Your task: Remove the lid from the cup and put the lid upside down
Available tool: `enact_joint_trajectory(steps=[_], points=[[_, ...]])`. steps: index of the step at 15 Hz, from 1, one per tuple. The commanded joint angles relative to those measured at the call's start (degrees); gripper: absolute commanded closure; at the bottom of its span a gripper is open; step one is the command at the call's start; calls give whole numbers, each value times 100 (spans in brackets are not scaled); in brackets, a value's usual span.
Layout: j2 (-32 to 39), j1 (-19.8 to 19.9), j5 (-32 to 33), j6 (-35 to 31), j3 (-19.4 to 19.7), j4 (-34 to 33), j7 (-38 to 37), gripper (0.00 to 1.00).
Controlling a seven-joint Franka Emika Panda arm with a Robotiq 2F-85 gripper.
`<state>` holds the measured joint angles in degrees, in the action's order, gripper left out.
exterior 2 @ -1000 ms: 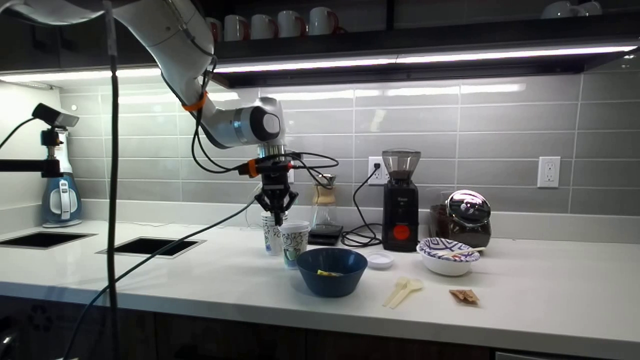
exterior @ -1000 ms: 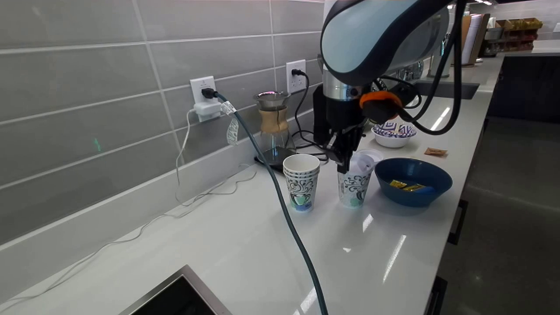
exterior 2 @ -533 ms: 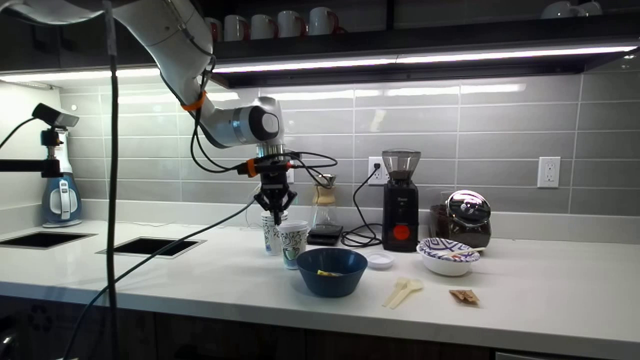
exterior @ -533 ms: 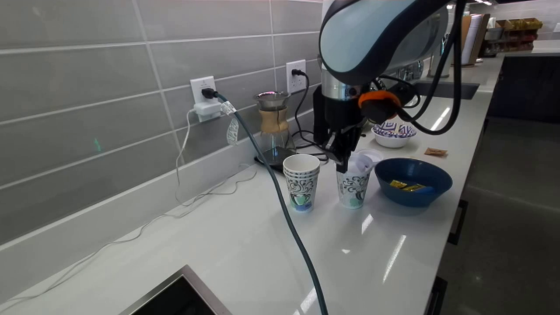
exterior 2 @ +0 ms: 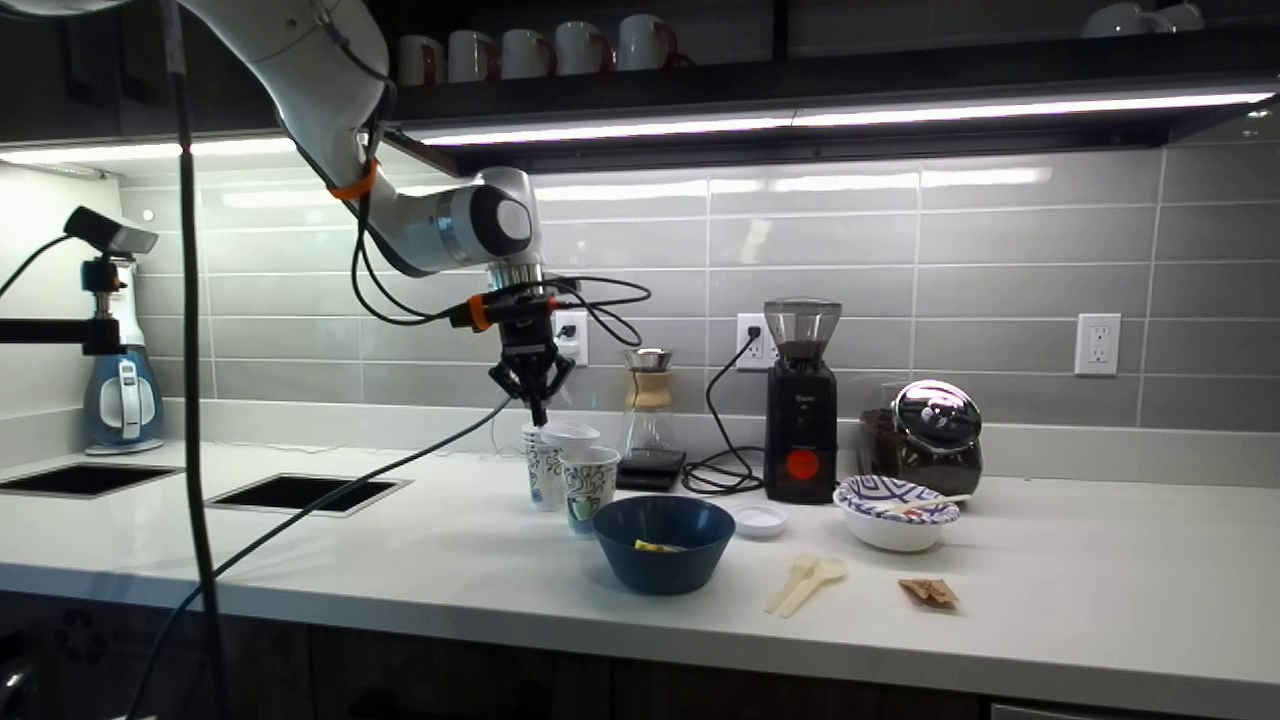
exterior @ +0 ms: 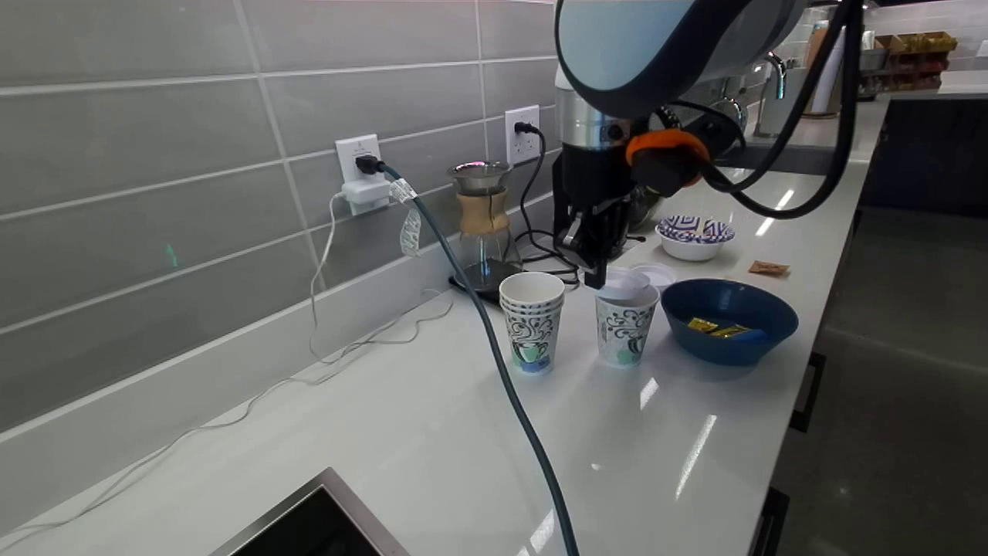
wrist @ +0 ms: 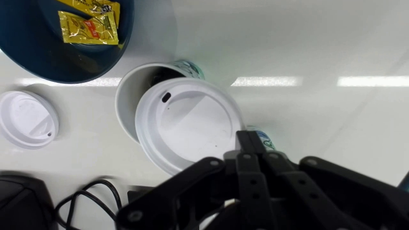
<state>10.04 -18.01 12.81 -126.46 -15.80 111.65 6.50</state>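
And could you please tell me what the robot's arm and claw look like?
The arm is white and rounded, with black trim and a silver collar next to the claw. The claw is black, with jointed bars and slim fingers. Black cables loop alongside, with orange bands.

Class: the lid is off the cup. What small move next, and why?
The lid, held at its edge by the pincer, should probably shift sideways clear of the cup: the wrist view shows it overlapping the cup's mouth, so flipping it there might bump the cup.
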Motion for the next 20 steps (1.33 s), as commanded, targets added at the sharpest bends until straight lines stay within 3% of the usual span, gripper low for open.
enact_joint_trajectory(steps=[1, 7, 13, 20], points=[[-440, -55, 49, -77, -49, 398, -230, 100], [-835, -8, -998, 45, -255, 751, 129, 100], [-982, 207, -3173, 495, -135, 898, 1018, 100], [-734, 965, -5448, 1444, 545, 998, 3472, 100]])
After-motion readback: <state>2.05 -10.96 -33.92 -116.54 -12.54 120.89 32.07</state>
